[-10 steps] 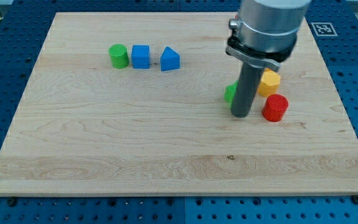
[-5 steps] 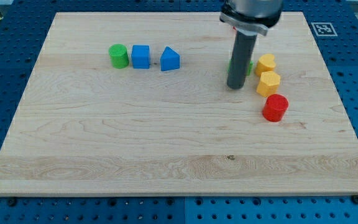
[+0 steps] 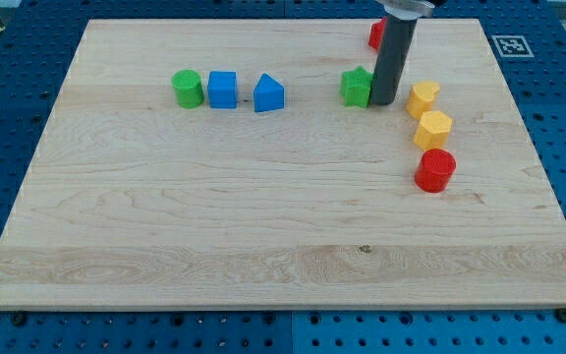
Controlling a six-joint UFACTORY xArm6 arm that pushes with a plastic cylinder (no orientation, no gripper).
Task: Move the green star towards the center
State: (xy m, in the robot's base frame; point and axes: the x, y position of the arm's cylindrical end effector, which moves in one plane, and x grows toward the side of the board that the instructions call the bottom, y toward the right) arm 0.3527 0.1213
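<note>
my tip (image 3: 383, 102) beside green star (image 3: 358, 87)

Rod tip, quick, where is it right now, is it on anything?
My tip: no gripper, holds nothing; it sits against the green star on the star's side toward the view's right, with the two yellow blocks further right.

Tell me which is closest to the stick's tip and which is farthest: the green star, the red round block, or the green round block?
Measured from my tip:
1. Green star, right beside the tip, on its left in the view.
2. Red cylinder, lower down, toward the view's right.
3. Green cylinder, far off toward the view's left.
</note>
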